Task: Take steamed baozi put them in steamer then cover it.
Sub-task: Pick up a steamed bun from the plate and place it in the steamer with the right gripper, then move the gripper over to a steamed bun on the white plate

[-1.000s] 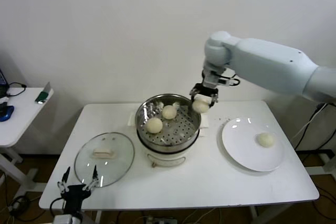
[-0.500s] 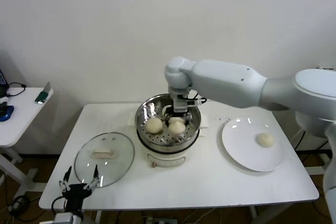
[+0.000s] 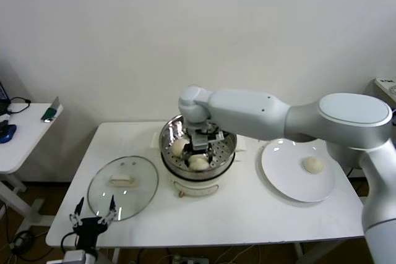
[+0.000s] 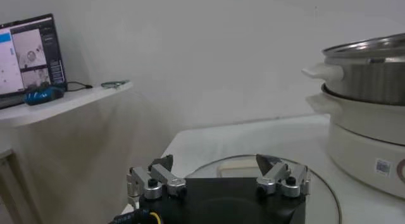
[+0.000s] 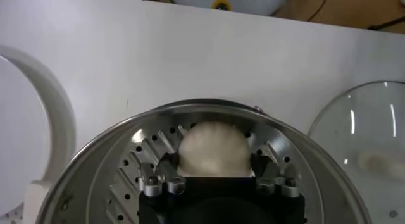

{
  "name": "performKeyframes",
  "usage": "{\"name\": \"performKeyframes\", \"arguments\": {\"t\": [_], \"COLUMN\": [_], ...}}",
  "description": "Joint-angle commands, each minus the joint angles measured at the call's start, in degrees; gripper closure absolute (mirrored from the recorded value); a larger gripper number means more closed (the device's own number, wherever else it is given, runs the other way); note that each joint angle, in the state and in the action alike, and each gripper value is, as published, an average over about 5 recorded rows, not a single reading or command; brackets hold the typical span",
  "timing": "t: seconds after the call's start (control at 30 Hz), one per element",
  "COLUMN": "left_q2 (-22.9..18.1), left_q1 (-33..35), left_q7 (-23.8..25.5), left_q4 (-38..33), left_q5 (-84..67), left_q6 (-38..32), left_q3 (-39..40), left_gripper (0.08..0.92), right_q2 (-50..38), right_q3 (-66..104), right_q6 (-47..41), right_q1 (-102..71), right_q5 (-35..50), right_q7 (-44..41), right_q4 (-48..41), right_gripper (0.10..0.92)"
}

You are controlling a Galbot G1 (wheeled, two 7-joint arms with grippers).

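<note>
Three baozi belong to the steamer [image 3: 176, 129] at this moment, by our count: one bun [image 3: 179, 147] rests on the perforated floor toward our left, one bun [image 3: 198, 162] lies directly under the right pincer [image 3: 199, 151], and a further one is probably hidden behind the arm, though we cannot confirm this. One last baozi [image 3: 314, 164] waits on the white plate [image 3: 281, 171] at the right side of the desk [image 3: 247, 214].

We judge that the step in hand is the release of a bun inside the steamer. In the right wrist view the bun [image 5: 212, 149] sits between the two fingers [image 5: 156, 181] with the jaws standing apart, so it seems that the bun is let go or nearly so; whether the fingers touch it at its sides we cannot tell.

For the next move we think the right arm must rise straight out of the basket, without dragging the bun, and then travel to the plate for the last one. After that the cover [image 3: 122, 185], lying on the desk to the left of the steamer, must go on top.

Our left pincer [image 3: 93, 217] is parked low at the near desk edge, just beside the cover, its fingers wide apart and holding nothing.
</note>
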Motion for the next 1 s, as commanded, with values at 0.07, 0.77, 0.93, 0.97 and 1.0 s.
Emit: {"name": "performKeyframes", "arguments": {"t": [0.07, 0.77, 0.93, 0.97, 1.0], "left_q2": [0.1, 1.4, 1.5, 1.5, 1.5], "left_q1": [-0.3, -0.8, -0.8, -0.7, -0.7], "left_q7": [-0.1, -0.1, -0.1, -0.1, -0.1], "left_q4": [0.1, -0.5, -0.5, -0.5, -0.6], "left_q5": [-0.1, 0.6, 0.5, 0.5, 0.6], "left_q6": [0.1, 0.6, 0.5, 0.5, 0.5], "left_q3": [0.0, 0.5, 0.5, 0.5, 0.5], "left_gripper": [0.177, 0.177, 0.177, 0.177, 0.177], "right_q2": [0.9, -18.5, -27.6, -29.2, -30.7], "right_q3": [0.3, -11.7, -10.2, -9.6, -8.9], "right_q6": [0.6, -26.6, -34.9, -36.1, -37.0], "right_q1": [0.3, 15.6, 12.9, 11.8, 10.7], "right_q5": [-0.8, 28.5, 30.3, 29.9, 29.3], "right_q7": [-0.4, 9.9, 8.0, 7.7, 7.5], "right_q4": [-1.2, -9.9, -8.4, -8.1, -7.8], "right_gripper": [0.211, 0.203, 0.203, 0.203, 0.203]}}
